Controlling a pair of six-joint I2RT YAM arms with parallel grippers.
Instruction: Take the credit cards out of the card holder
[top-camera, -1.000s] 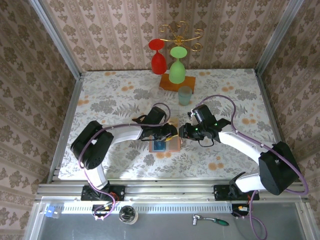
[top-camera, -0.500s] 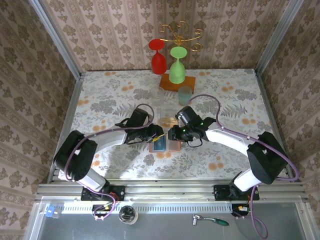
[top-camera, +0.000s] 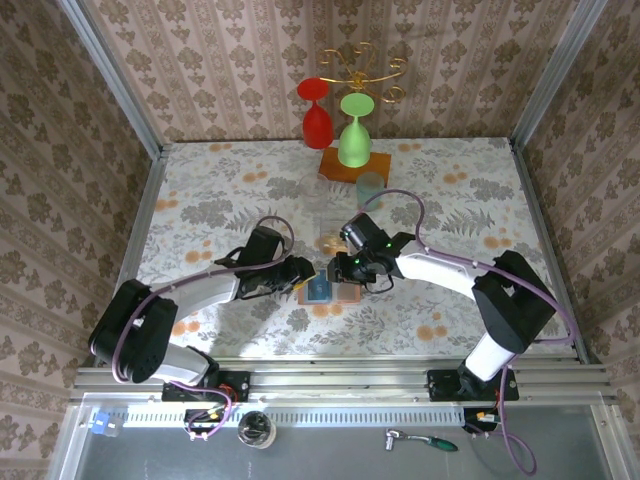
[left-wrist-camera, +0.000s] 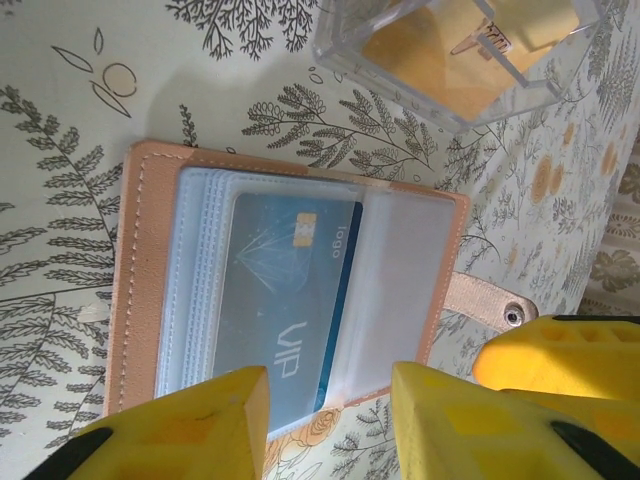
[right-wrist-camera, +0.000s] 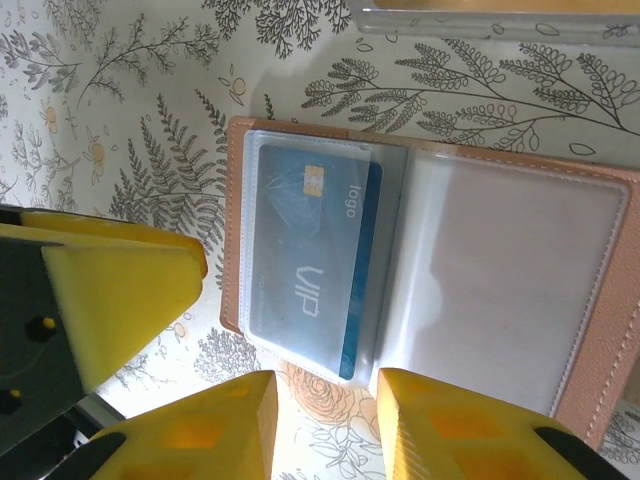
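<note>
The card holder is lying open and flat on the floral tabletop, near the front middle, between the two arms. In the left wrist view the card holder is showing a tan stitched rim and clear pocket sleeves, with a closing strap and snap sticking out at one side.

One teal-blue credit card, printed "VIP" and "logo", is sitting inside the pocket on one half. The right wrist view is showing the same card in the card holder, and the other half's pocket is looking vacant. Several sleeve edges are stacked beside the card; whether they are holding more cards cannot be told.

The left pincer is hanging over the holder's left edge, its yellow fingers standing apart with nothing between them. The right pincer is hanging over the holder from the far right, likewise partly open and gripping nothing. Contact with the leather cannot be confirmed for either.

A clear box with a yellow-orange item inside is standing just beyond the holder.
</note>
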